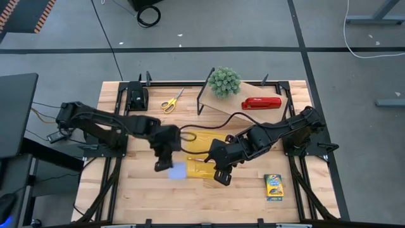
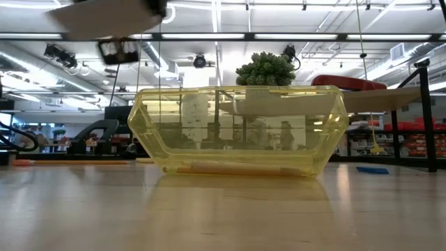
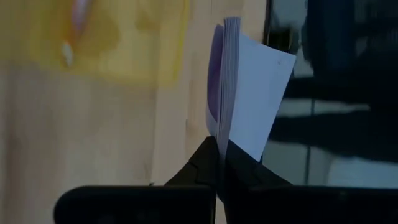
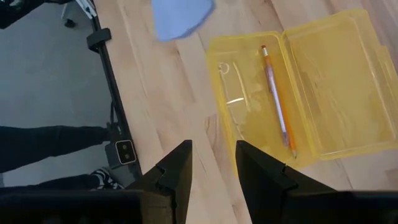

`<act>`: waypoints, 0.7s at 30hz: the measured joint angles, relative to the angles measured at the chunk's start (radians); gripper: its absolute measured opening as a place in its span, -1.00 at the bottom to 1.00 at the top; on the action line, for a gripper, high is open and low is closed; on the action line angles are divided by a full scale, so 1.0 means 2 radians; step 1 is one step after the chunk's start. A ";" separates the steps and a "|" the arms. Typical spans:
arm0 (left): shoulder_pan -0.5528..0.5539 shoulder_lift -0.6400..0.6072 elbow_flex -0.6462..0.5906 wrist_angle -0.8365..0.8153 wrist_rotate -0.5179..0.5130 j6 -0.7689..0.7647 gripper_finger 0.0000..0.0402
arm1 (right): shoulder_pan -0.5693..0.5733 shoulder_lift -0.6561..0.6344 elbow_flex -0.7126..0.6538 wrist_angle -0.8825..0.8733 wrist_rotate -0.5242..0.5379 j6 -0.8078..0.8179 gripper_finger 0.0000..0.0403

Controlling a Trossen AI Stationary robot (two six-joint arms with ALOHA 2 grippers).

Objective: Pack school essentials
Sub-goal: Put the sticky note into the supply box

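**Q:** What have you got in your left gripper [image 1: 166, 161]?

**A:** The pale blue notepad [image 1: 178, 171]. My left fingers [image 3: 208, 163] are pressed together on one edge of it, and the pad sticks out from them on its edge, its pages fanned a little. From above it shows as a blue square just beside the near left corner of the yellow box [image 1: 204, 156], above the table [image 1: 126, 196].

**Q:** And the yellow box?

**A:** It is a clear yellow plastic case lying open in the middle of the table, lid folded flat beside the tray. One orange pencil [image 4: 277, 101] lies lengthwise in the tray. From table height the case fills the middle of the view and the pencil shows along its floor.

**Q:** Your right gripper?

**A:** My right gripper [image 1: 219, 172] hangs above the near edge of the case. Its two fingers [image 4: 176, 169] stand apart with nothing between them, only wood and the edge of the case below the gap.

**Q:** Where are the other school things?

**A:** The yellow-handled scissors [image 1: 171, 100] lie near the far left of the table. The crayon box [image 1: 274, 187] sits near the front right, well apart from the case. A small flat blue thing [image 2: 373, 169] lies on the table off to one side in the low view; I cannot tell what it is.

**Q:** Anything else on the table?

**A:** A round green plant [image 1: 224, 81] and a red stapler [image 1: 261, 103] at the back, on a raised stand
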 joint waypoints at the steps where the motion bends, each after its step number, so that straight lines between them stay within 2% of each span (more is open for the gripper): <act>1: 0.004 0.000 0.011 0.000 -0.007 0.003 -0.98 | 0.000 -0.002 0.000 0.001 0.000 0.003 -0.35; 4: 0.016 0.001 0.035 0.021 -0.025 0.012 -0.96 | 0.000 -0.020 0.000 -0.003 0.004 0.019 -0.35; 8: 0.031 0.001 0.054 0.058 -0.036 0.013 -0.91 | 0.003 -0.060 0.000 -0.001 0.041 0.049 -0.35; 15: 0.051 0.002 0.055 0.137 -0.095 -0.003 -0.97 | 0.012 -0.121 0.000 -0.003 0.119 0.087 -0.35; 21: 0.060 0.008 0.055 0.164 -0.143 -0.027 -0.90 | 0.025 -0.137 0.000 -0.013 0.162 0.106 -0.35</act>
